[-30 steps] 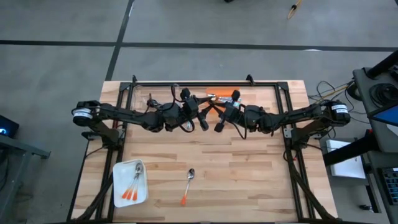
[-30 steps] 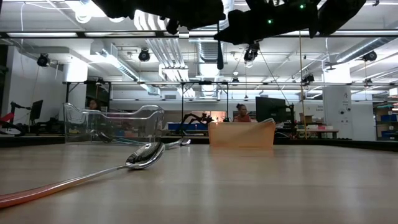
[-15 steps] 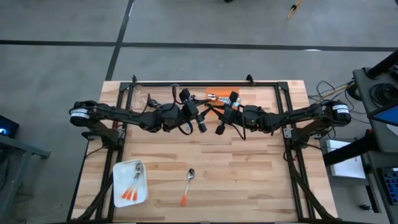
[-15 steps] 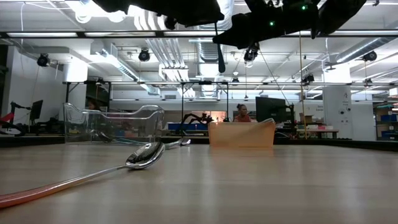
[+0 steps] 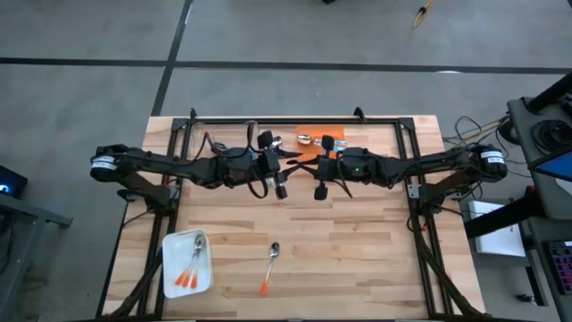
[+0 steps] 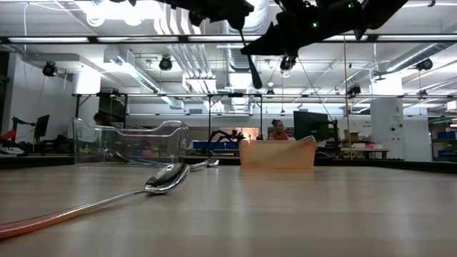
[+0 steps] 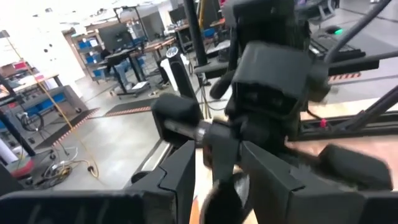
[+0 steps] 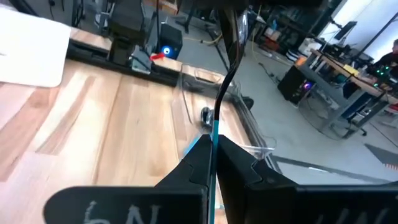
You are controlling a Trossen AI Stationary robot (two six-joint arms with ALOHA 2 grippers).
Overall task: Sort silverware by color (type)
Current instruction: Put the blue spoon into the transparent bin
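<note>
A white tray (image 5: 170, 259) at the counter's (image 5: 375, 259) near left corner holds orange-handled spoons (image 5: 189, 268); one more orange-handled spoon (image 5: 271, 266) lies just right of it. Farther back and to the tray's right, the left claw (image 5: 280, 186) hangs parted and empty. Right of that, the right claw (image 5: 320, 189) is clamped on a teal-handled spoon (image 8: 225, 74), dark bowl up

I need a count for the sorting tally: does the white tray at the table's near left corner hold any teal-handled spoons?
No, in the high view the white tray holds only orange-handled spoons.
</note>
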